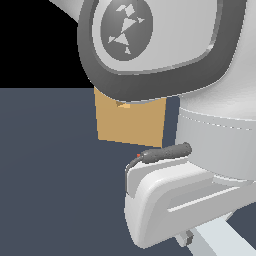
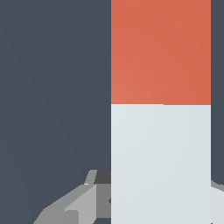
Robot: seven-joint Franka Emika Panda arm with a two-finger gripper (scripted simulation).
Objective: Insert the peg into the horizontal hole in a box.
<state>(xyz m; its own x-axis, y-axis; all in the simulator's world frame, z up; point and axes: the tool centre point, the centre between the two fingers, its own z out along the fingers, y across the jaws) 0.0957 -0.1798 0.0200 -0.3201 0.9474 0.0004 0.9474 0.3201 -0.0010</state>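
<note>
The arm fills most of the exterior view: a large white link with a dark grey rim and a round grey logo disc sits directly above the box (image 1: 130, 122) and hides its top edge. Beside the box, on the exterior view's right, a broad white cylindrical segment descends. Just below the box lies a white wrist housing with a short dark grey cable stub along its top. In the wrist view, one grey finger (image 2: 74, 205) of the gripper (image 2: 131, 205) shows close beside the peg (image 2: 161, 131), whose bar covers the gap, so the jaws' spacing cannot be judged.
</note>
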